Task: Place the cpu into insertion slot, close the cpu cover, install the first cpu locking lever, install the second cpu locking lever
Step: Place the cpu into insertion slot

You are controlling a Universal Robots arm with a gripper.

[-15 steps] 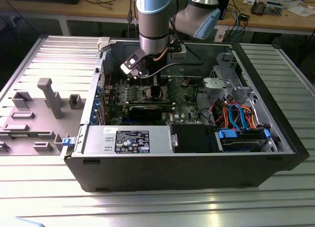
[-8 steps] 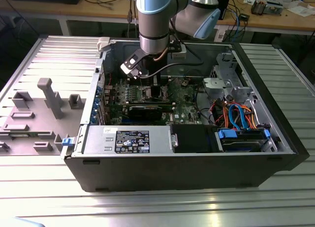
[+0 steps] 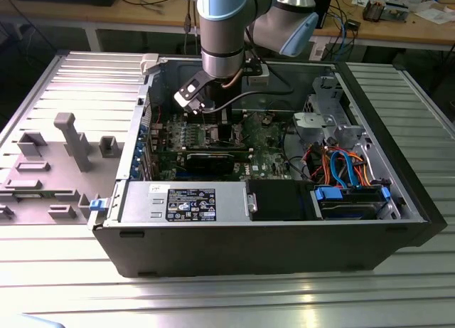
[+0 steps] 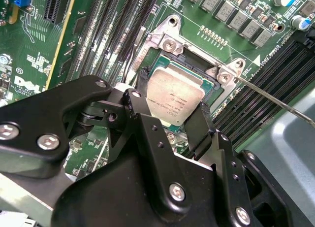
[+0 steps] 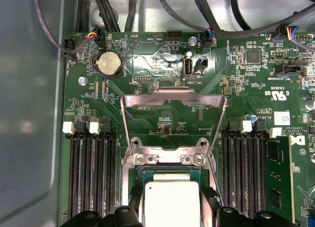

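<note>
The cpu (image 4: 173, 95), a flat square chip with a silvery top, sits within the insertion slot (image 4: 194, 64) on the green board; I cannot tell whether it rests fully down. My gripper (image 4: 173, 98) is shut on it, one black finger (image 4: 141, 84) pressing each of two opposite edges. In the first wrist view the cpu (image 5: 170, 202) lies between the fingertips (image 5: 135, 197). The cpu cover (image 5: 172, 100) stands swung open beyond the slot's screwed rim (image 5: 167, 159). A thin locking lever (image 4: 275, 102) juts out sideways, unlatched. In the exterior view the gripper (image 3: 213, 120) reaches down into the open computer case.
Long black memory slots (image 5: 93, 173) flank the socket on both sides (image 5: 243, 173). A coin battery (image 5: 109, 64) and black cables (image 5: 106, 10) lie beyond the cover. The case walls (image 3: 135, 139), the power supply (image 3: 188, 202), a drive cage (image 3: 330, 122) and coloured cables (image 3: 341, 164) hem in the board.
</note>
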